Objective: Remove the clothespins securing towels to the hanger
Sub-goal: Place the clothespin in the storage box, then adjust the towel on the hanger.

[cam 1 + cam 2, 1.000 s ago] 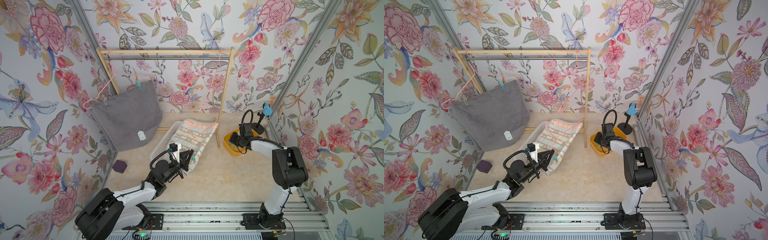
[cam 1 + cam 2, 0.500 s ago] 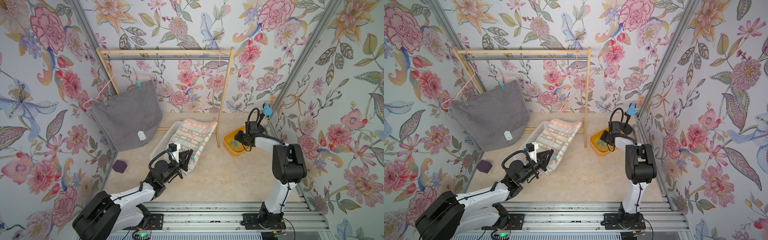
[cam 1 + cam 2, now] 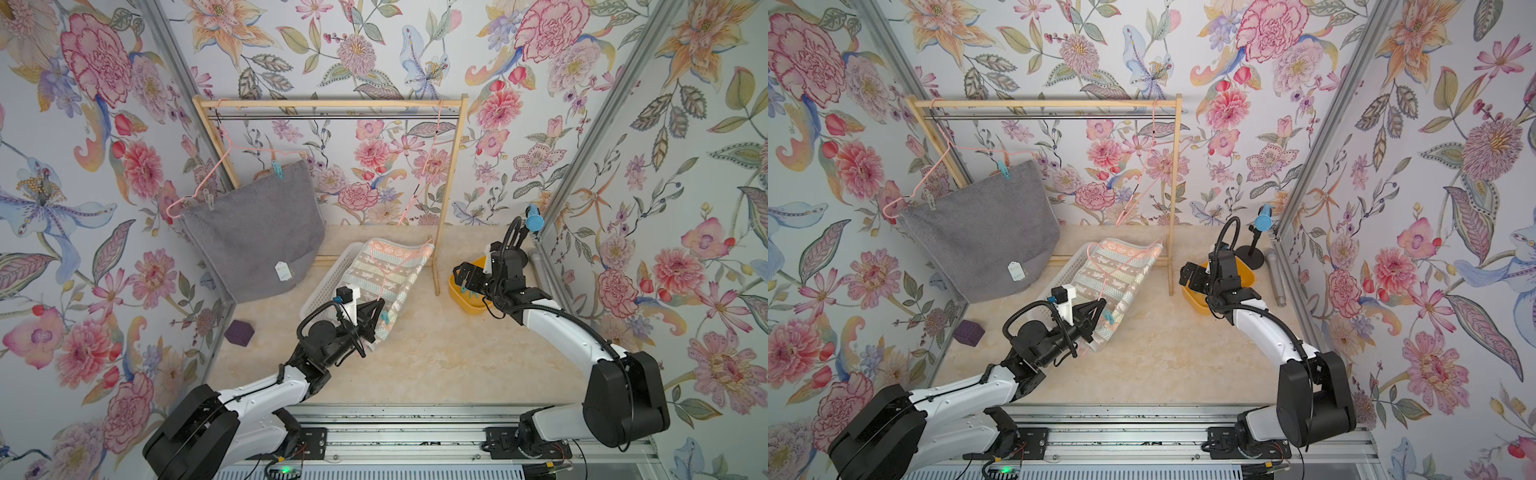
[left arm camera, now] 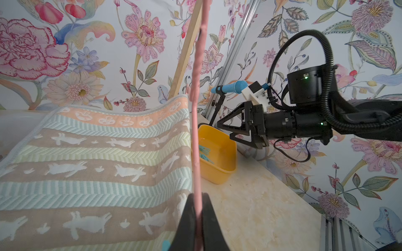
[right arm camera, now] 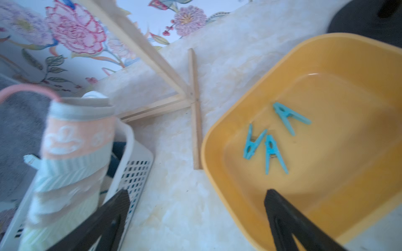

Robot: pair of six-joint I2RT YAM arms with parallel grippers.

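Clothespin [image 3: 385, 319], teal, sat on the striped towel [image 3: 361, 270] just beside my left hand [image 3: 379, 306], which clenched the pink hanger [image 4: 196, 108]; my right hand [image 3: 465, 277] hung wide open over the edge of the yellow bin [image 4: 217, 171], well apart.

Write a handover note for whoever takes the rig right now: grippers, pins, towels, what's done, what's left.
The left gripper is shut on the pink hanger carrying the striped towel, which drapes over the white basket.
The right gripper is open and empty over the yellow bin rim.
Done: three teal clothespins lie in the bin.
To do: one teal clothespin on the striped towel; a teal pin and a pale pin on the grey towel.
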